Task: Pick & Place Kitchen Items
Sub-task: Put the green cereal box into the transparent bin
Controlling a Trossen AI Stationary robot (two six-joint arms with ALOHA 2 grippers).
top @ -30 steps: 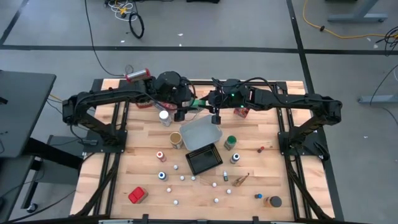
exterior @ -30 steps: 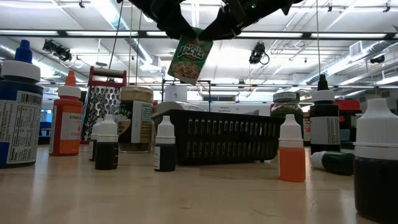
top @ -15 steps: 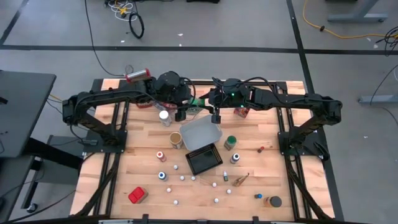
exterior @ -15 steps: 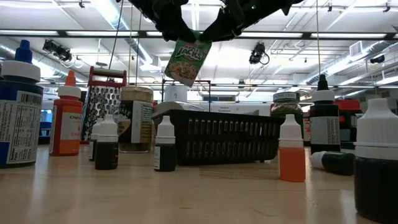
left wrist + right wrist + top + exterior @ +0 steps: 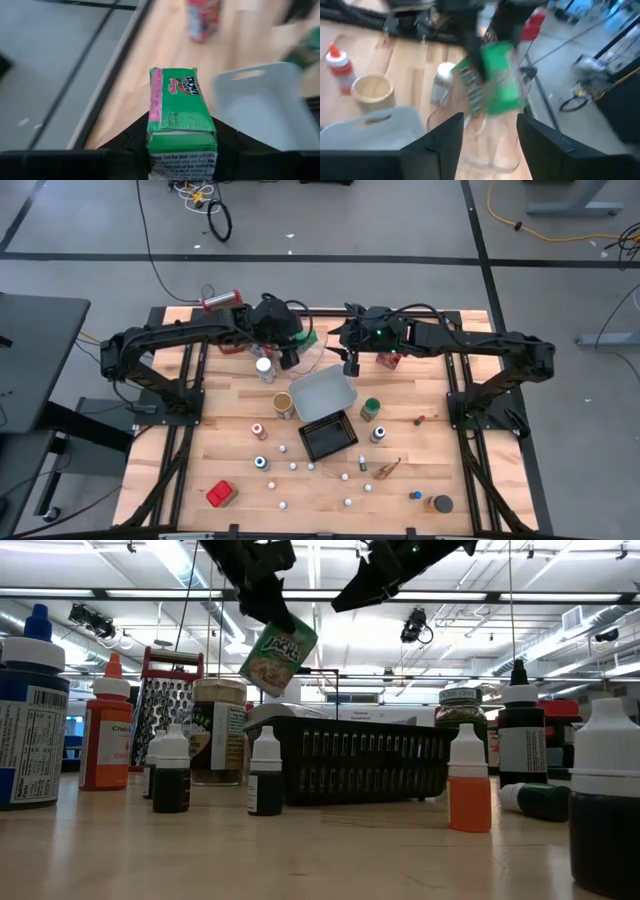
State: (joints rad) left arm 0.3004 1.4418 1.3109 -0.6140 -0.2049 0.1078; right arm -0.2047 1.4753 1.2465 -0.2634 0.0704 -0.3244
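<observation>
Kitchen items are mostly unsorted, so you should count this job as barely begun. Nearest the front edge of the counter (image 5: 225, 445) you have a red carton (image 5: 221, 493), a dark round jar (image 5: 441, 504) and a scatter of small white-capped bottles (image 5: 283, 504), all loose on the wood and none in a tray. Further in, the black tray (image 5: 328, 438) and the grey tray (image 5: 322, 394) stand side by side at mid-counter; from above, both appear to hold nothing. A green-lidded can (image 5: 370, 408), an open tan jar (image 5: 283, 401) and a red-capped bottle (image 5: 258, 430) stand just beside those trays, not inside them.

At the far side, the left end effector (image 5: 268, 602) is clamped on the one item in hand, a green cereal carton (image 5: 276, 658), which hangs in the air above the counter, tilted, near the clear tray (image 5: 315, 352) and behind the black one. Your left wrist camera confirms the grip: the carton sits between both fingers. The right end effector (image 5: 490, 135) stands just beside it with its fingers apart and nothing between them, the carton clear of its tips.

Judged from this, one carton is in transit under the left arm alone and not yet placed. Everything else on the counter remains for you to collect, including a red carton (image 5: 390, 360) at the far edge.
</observation>
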